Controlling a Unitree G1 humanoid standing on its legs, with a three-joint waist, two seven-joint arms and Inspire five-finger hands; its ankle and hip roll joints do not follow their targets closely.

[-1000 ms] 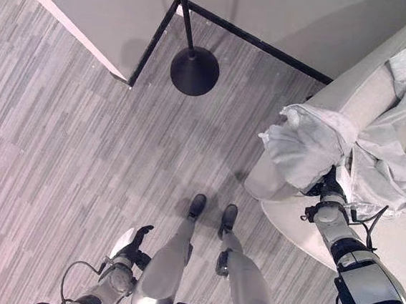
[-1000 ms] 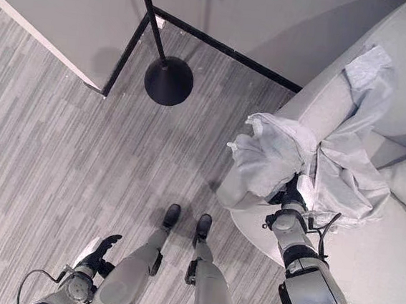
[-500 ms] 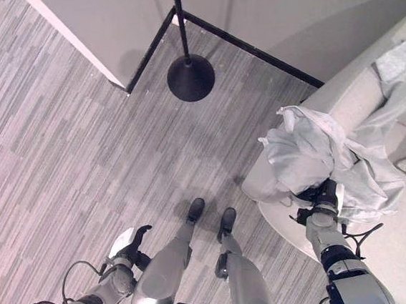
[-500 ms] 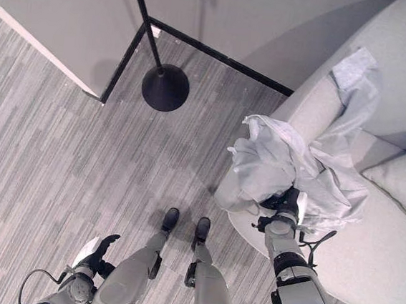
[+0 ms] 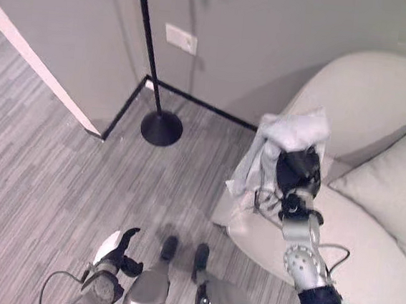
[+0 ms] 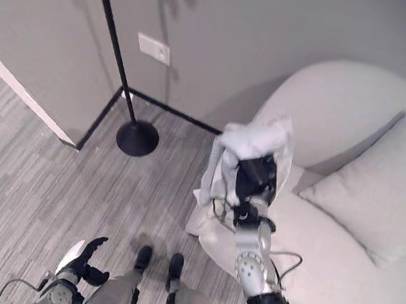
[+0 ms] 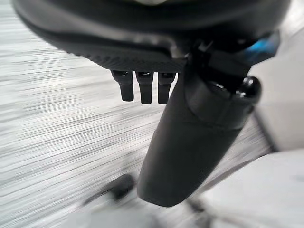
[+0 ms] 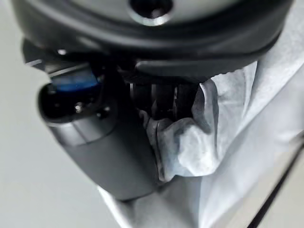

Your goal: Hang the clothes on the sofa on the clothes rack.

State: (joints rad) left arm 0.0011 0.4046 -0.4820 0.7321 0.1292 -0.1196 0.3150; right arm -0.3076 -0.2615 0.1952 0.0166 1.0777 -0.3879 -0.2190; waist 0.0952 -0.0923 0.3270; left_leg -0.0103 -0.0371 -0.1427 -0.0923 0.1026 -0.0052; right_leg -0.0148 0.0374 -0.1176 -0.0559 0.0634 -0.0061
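At the lower left the left hand (image 5: 118, 251) hangs low over the striped floor (image 5: 37, 157), its fingers (image 7: 142, 88) relaxed and apart, holding nothing. Farther back, near the wall corner, the clothes rack (image 5: 151, 68) stands on its round black base, well apart from the sofa. To the right, the right hand (image 5: 298, 172) is raised above the left end of the pale sofa (image 5: 366, 103), its fingers (image 8: 164, 102) curled round a bunched white garment (image 5: 279, 141) that hangs from the hand, clear of the seat. A cushion (image 5: 390, 188) leans on the sofa at the far right.
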